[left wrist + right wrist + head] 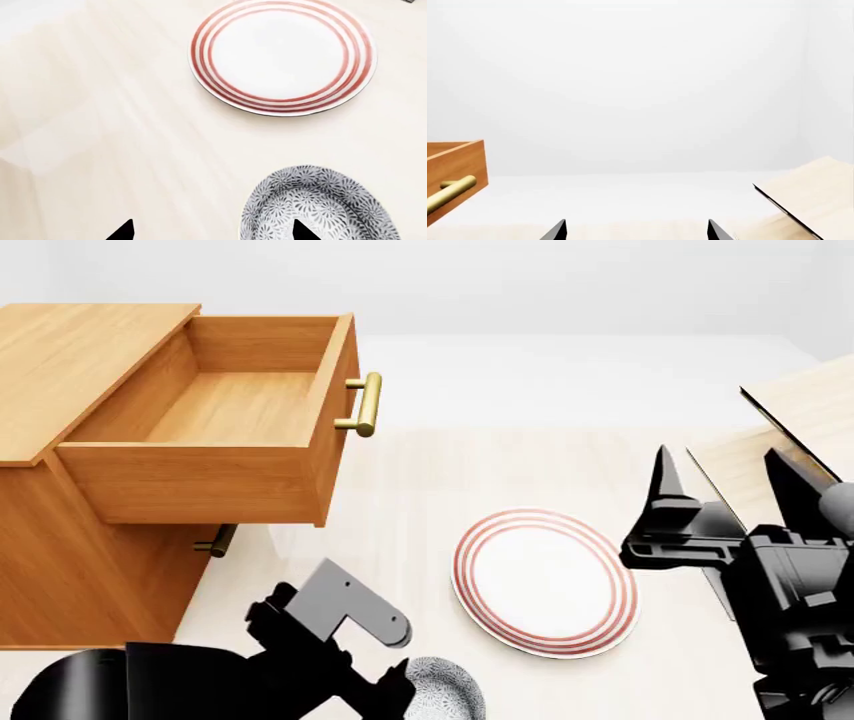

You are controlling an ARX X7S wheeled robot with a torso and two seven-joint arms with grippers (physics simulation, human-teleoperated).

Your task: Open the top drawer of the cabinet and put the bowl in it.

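You have one cabinet (80,440), one open top drawer (200,480), one red-ringed plate (545,580), one speckled bowl (320,207), two grippers.

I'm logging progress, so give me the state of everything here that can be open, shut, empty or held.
top drawer: pulled open, empty.
lower drawer: shut.
bowl: upright on the table, empty, not held.
plate: flat on the table, empty.
left gripper: open, one fingertip over the bowl.
right gripper: open, holding nothing.
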